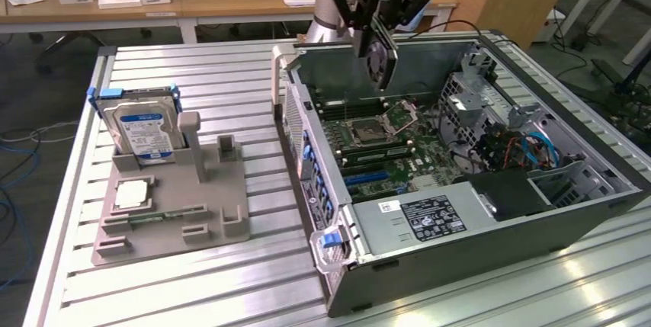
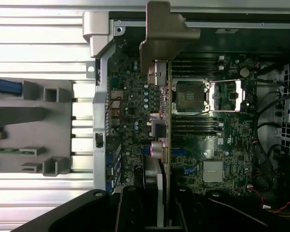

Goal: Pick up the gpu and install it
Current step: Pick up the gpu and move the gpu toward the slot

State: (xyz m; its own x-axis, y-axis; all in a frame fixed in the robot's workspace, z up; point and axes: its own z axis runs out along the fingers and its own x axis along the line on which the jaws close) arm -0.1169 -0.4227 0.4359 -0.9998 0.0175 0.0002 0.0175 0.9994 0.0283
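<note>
- Black gripper (image 1: 380, 24) on the robot arm hangs at upper centre of the exterior view, over the open case.
- Fingers (image 2: 129, 212) are set narrow, clamped on the gpu (image 1: 380, 56), a thin flat dark circuit card with a silvery metal edge.
- Gpu hangs on edge, long side pointing down, clear in the air above the green motherboard (image 1: 392, 155). Its lower end is level with the case's far wall.
- In the wrist view the card is seen edge-on, its bent metal bracket (image 2: 162, 43) at the end away from the fingers, lined up just beside the square processor socket (image 2: 189, 95).
- Grey metal computer case (image 1: 569, 213) lies side-open on the ribbed aluminium counter (image 1: 203, 75), centre to right of the frame.
- Left of the frame: a grey plastic fixture (image 1: 219, 213) holds a silver hard drive with a blue-white label (image 1: 142, 133) standing upright, and a small square silver chip (image 1: 133, 193) lying flat in front of it.
- Fixture and case stand close together.
</note>
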